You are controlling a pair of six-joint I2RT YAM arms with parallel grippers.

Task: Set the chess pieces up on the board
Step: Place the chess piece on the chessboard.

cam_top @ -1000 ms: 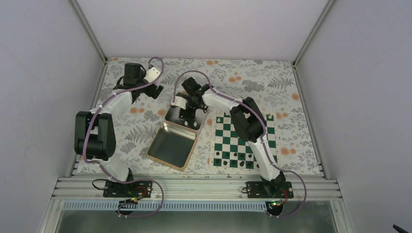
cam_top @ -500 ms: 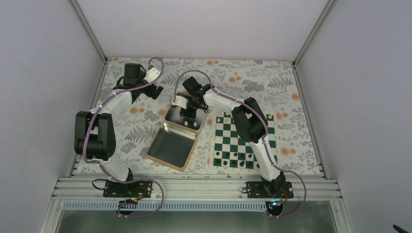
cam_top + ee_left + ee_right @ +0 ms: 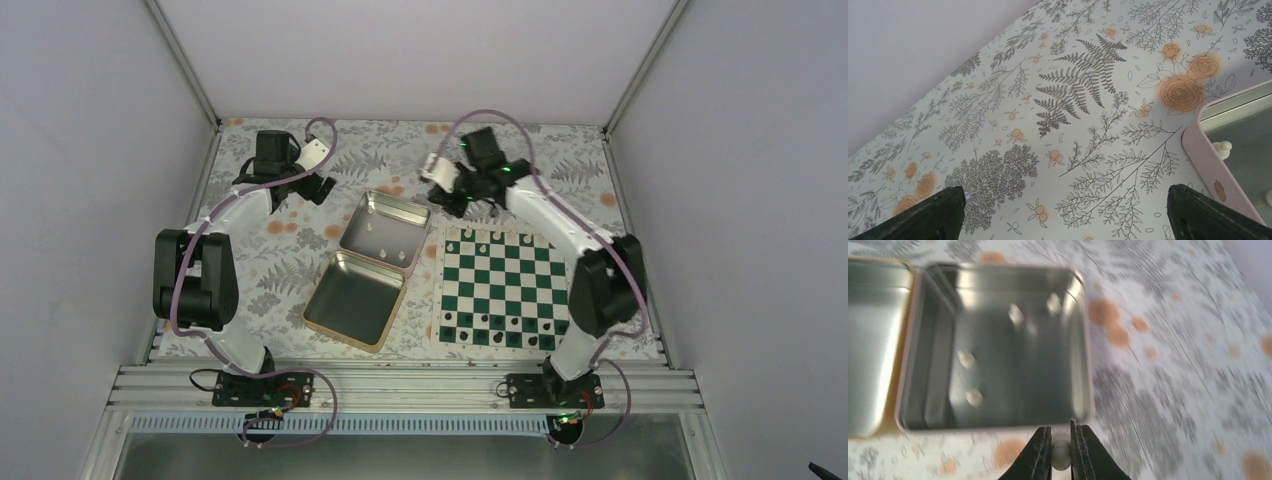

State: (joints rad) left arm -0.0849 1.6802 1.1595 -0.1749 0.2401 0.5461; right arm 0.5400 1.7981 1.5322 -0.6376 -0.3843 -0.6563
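My right gripper [image 3: 1061,441] is shut on a tiny cream-white chess piece [image 3: 1061,456], held above the floral tablecloth just outside the tin. In the top view this gripper [image 3: 452,199] hovers off the board's far left corner. The green and white board [image 3: 503,286] has a few white pieces [image 3: 497,236] on its far row and small dark pieces [image 3: 482,338] on its near rows. Several more white pieces [image 3: 966,359] lie inside the open silver tin [image 3: 1087,347]. My left gripper [image 3: 1065,202] is open and holds nothing over the cloth, left of the tin.
The hinged tin [image 3: 350,240] lies open left of the board, its second half [image 3: 330,310] nearer the arms. One corner of the tin [image 3: 1204,155] with a white piece [image 3: 1222,148] shows in the left wrist view. Grey walls enclose the table.
The right gripper shut on a white piece inside the tin, lifted out and swung right toward the board's far left corner. The left arm has not moved.
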